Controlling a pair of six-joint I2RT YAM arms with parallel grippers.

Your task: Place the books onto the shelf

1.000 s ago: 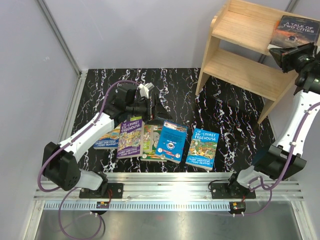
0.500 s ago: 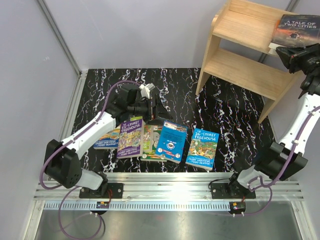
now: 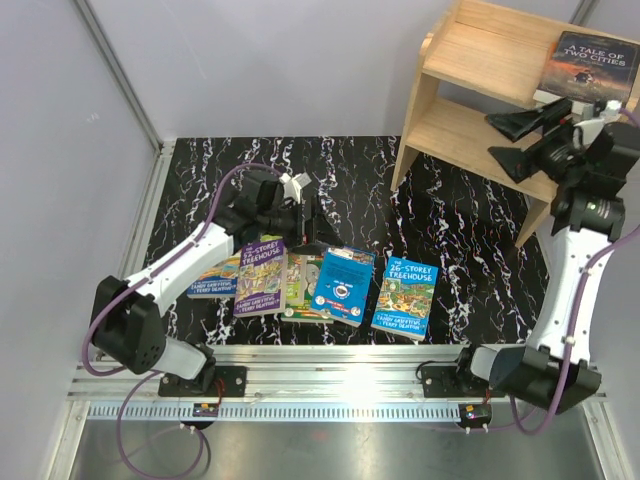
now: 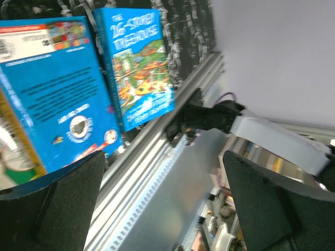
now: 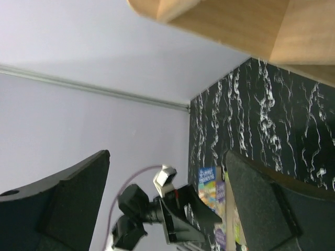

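While the dark book (image 3: 590, 62) lies atop the shelf (image 3: 480, 60), the right gripper (image 3: 513, 142) hangs wide open close by; the left gripper (image 3: 318, 228), also open, hovers over books (image 3: 340, 285) on the table (image 3: 460, 230).

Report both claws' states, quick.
Left claw: open, holding nothing.
Right claw: open, holding nothing.

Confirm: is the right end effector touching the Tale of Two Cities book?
Apart. Right wrist view: right end effector open, fingers bare. Top view: book lies on the shelf top, clear of them.
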